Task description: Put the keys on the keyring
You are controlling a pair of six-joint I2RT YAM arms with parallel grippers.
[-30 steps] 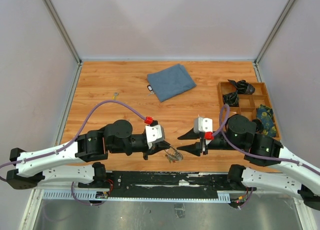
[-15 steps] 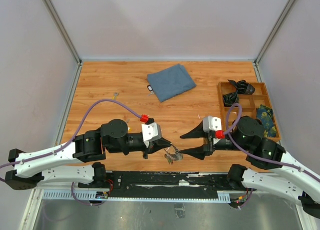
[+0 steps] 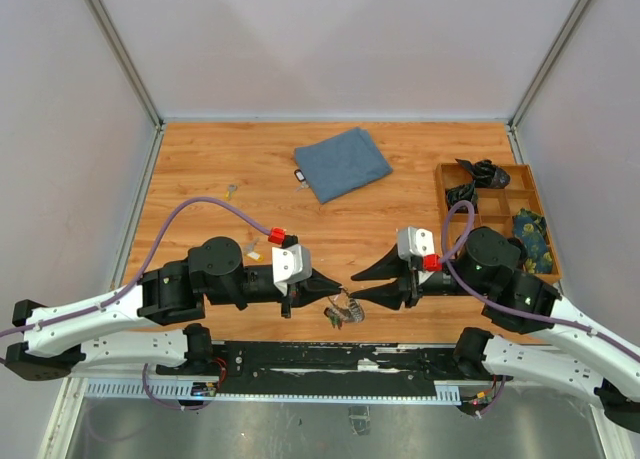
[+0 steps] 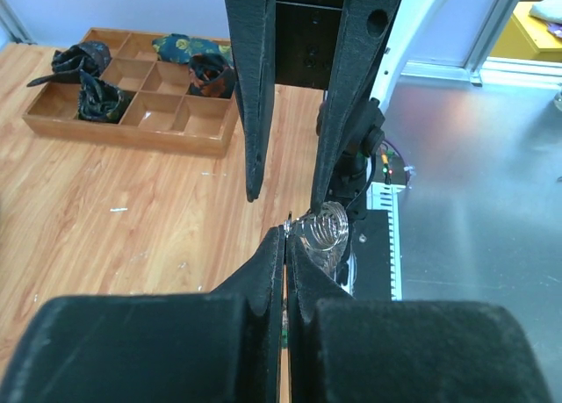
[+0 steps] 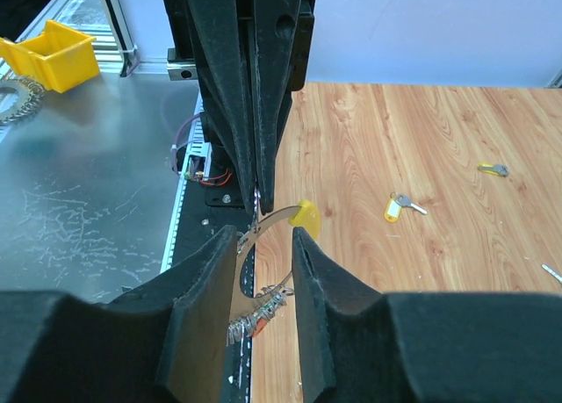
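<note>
A: Two points: which jaws hold, where?

B: At six o'clock on the table (image 3: 200, 159), the left gripper (image 3: 338, 287) pinches shut on the keyring (image 3: 348, 305); the right gripper (image 3: 354, 287) stands half-open, jaws flanking it, keys (image 5: 259, 313) dangling beneath.

I list from my feed: keyring (image 3: 348, 305), silver-grey, ridged; 2 keys on the table, yellow tags; cloth (image 3: 343, 164), slate blue; tray (image 3: 532, 193), light brown wood; table (image 3: 200, 159), orange wood grain; left gripper (image 3: 340, 289) and right gripper (image 3: 358, 287), black; 2 cables (image 3: 200, 211), purple, red ends.
</note>
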